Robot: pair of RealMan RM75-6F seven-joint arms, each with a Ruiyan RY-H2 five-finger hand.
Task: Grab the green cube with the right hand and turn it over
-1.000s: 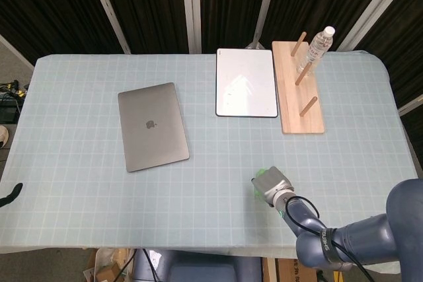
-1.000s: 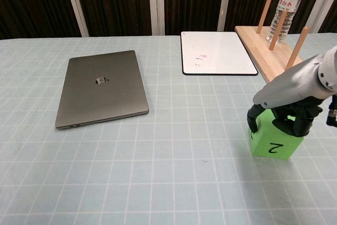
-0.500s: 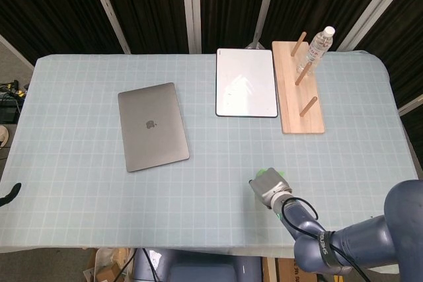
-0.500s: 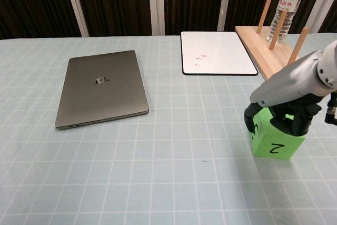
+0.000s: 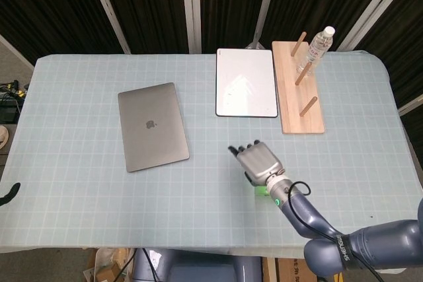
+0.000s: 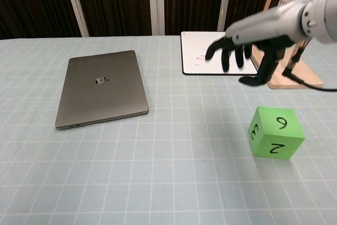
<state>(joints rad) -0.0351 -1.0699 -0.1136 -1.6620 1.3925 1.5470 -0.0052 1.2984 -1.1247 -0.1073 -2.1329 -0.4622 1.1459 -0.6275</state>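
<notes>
Moved since half a second ago: right hand (image 6: 247, 51), then wrapped over the top of the green cube (image 6: 276, 132), is now lifted clear of it, fingers (image 6: 225, 51) spread apart and holding nothing; the cube stands free on the surface with faces marked 6, 3 and 2 showing in the chest view.

Surface (image 5: 79, 97): pale gridded cloth; lies below the fingers and carries every item listed.

Laptop (image 5: 153, 126): grey, lid closed, flat; well apart from the fingers, on the left-arm side.

Whiteboard (image 5: 246, 83): white, dark frame, flat; beyond the fingertips, further from the robot.

Wooden peg rack (image 5: 297, 88): board with upright dowels; beyond the fingers and to the right-arm side, just beside the whiteboard.

Water bottle (image 5: 316, 49): clear, upright at the far end of the rack; well apart from the fingers.

Green cube: below the hand and toward the robot from the fingertips, near but not touching; in the head view only a sliver shows under the wrist (image 5: 262, 190). Equal-sided, so no long axis to favour.

Left hand: only a dark shape at the left edge of the head view (image 5: 10, 194), too little to judge. Right hand is by far the nearer.

Judgement: the fingers must come back and down to regrasp.
</notes>
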